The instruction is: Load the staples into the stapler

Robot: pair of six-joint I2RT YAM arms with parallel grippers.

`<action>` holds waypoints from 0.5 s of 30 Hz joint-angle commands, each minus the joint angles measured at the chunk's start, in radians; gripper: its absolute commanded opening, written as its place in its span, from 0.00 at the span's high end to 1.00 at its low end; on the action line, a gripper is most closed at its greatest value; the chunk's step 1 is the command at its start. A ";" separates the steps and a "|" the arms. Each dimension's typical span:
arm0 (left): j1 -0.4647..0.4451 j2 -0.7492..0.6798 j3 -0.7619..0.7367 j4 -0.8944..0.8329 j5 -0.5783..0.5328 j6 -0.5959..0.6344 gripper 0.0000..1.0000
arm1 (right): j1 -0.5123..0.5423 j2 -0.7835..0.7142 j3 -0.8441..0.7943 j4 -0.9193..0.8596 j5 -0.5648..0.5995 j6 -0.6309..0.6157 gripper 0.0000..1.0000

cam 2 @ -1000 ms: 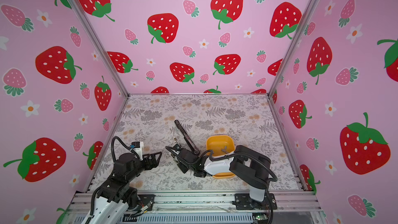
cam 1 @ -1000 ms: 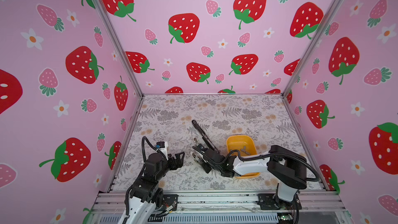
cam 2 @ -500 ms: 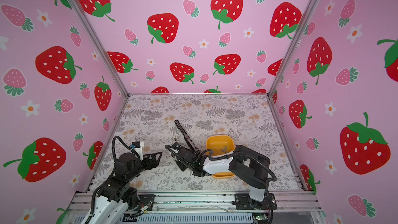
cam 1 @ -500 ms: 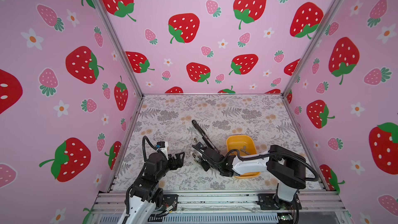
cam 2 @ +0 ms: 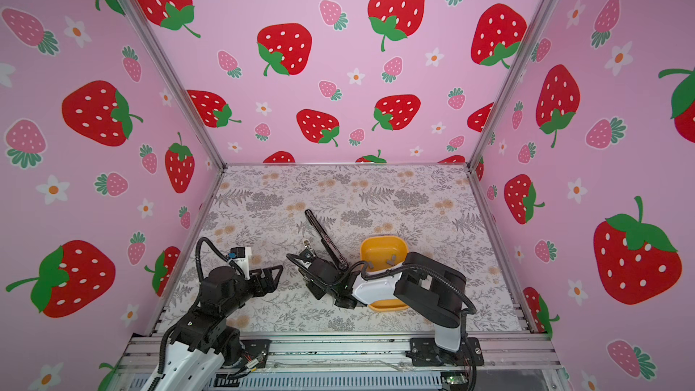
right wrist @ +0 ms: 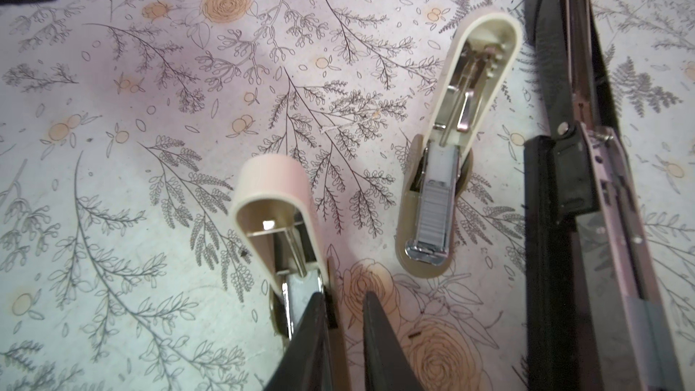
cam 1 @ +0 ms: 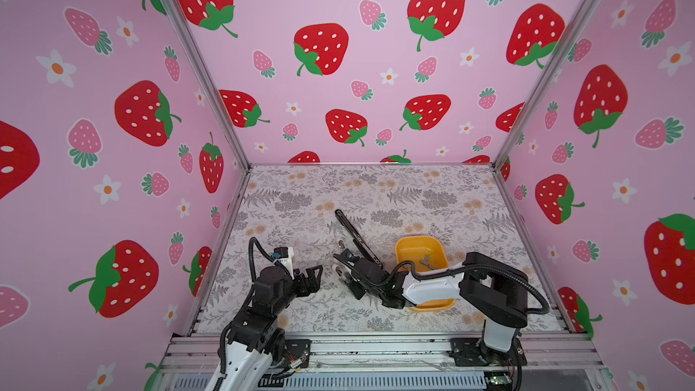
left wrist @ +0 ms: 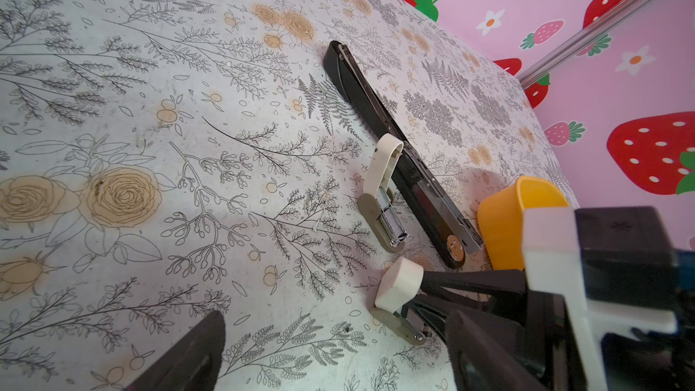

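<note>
Barely any change from a second ago: right gripper (right wrist: 345,297) narrowed at small white stapler (right wrist: 274,197), hold unclear; left gripper (cam 1: 316,277) gaping. Black stapler (cam 1: 355,236) flat on table (cam 1: 293,197) beside bowl (cam 1: 419,238), long axis diagonal, pointing back-left.

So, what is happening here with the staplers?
The right gripper, jaws almost closed, is down at the near small white-topped stapler, whose lid stands up. The left gripper hovers open, holding nothing. The black stapler lies opened flat on the table, untouched; a second small stapler lies open beside it. Staples wait in the yellow bin.

Yellow tub (cam 1: 413,250), two open cream mini-staplers (left wrist: 381,167) on mat (left wrist: 150,107).
</note>
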 commanded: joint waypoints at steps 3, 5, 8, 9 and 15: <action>-0.004 -0.015 0.039 0.003 -0.014 -0.001 0.07 | 0.011 -0.008 -0.035 -0.031 0.015 0.022 0.80; -0.004 -0.017 0.039 0.003 -0.014 -0.001 0.07 | 0.011 -0.008 -0.041 -0.040 0.023 0.025 0.80; -0.003 -0.020 0.038 0.002 -0.013 0.000 0.07 | 0.014 -0.017 -0.048 -0.056 0.039 0.030 0.81; -0.004 -0.021 0.038 0.001 -0.014 -0.001 0.07 | 0.014 -0.025 -0.053 -0.057 0.043 0.029 0.81; -0.004 -0.014 0.038 0.011 -0.013 -0.002 0.06 | 0.014 -0.106 -0.049 -0.057 0.053 0.005 0.81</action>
